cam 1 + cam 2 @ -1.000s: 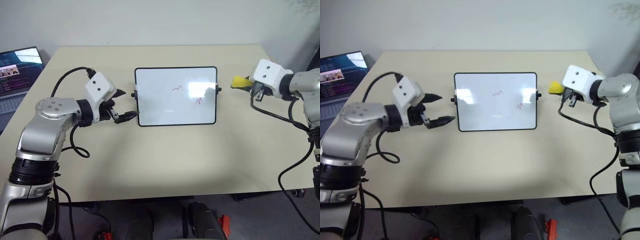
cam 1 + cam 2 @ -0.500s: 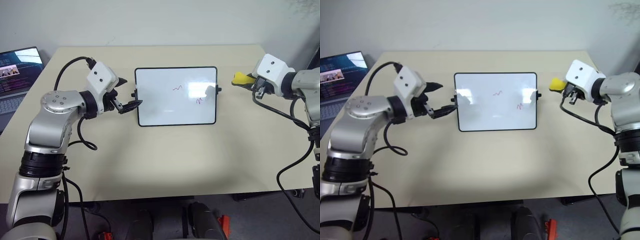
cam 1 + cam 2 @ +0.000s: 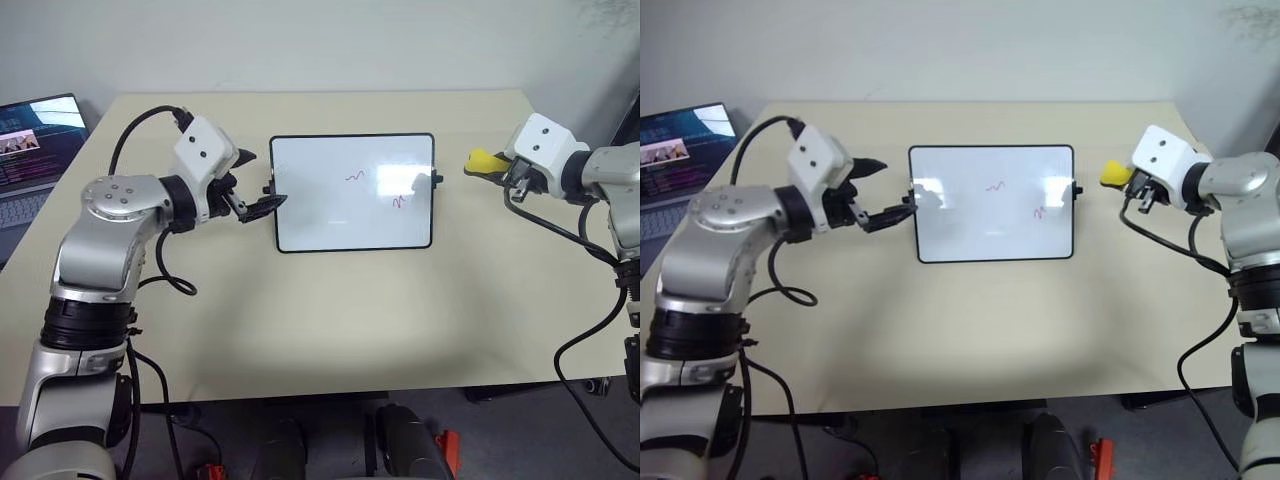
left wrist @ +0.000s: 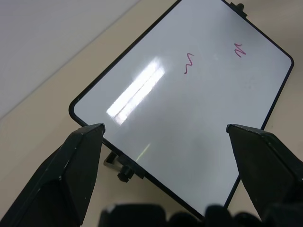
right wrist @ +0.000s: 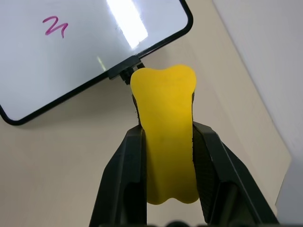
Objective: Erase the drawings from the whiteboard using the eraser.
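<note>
The whiteboard point(image 3: 320, 222) lies flat in the middle of the table. Two small reddish drawings show on it, one near the centre point(image 3: 354, 177) and one toward its right side point(image 3: 398, 201). My left gripper point(image 3: 263, 181) is open, its fingers spread at the board's left edge beside the small black knob point(image 4: 124, 174). The left wrist view looks across the board between both fingers point(image 4: 79, 158). My right gripper point(image 3: 503, 172) hovers just off the board's right side, shut on the yellow eraser point(image 5: 165, 137), whose free end points at the right-hand knob.
An open laptop point(image 3: 35, 140) with a lit screen sits off the table's left side. The beige table point(image 3: 320, 320) stretches wide in front of the board. A pale wall runs behind its far edge.
My left gripper has risen a little and come closer to the board's left edge. The right gripper with the eraser has stayed where it was.
</note>
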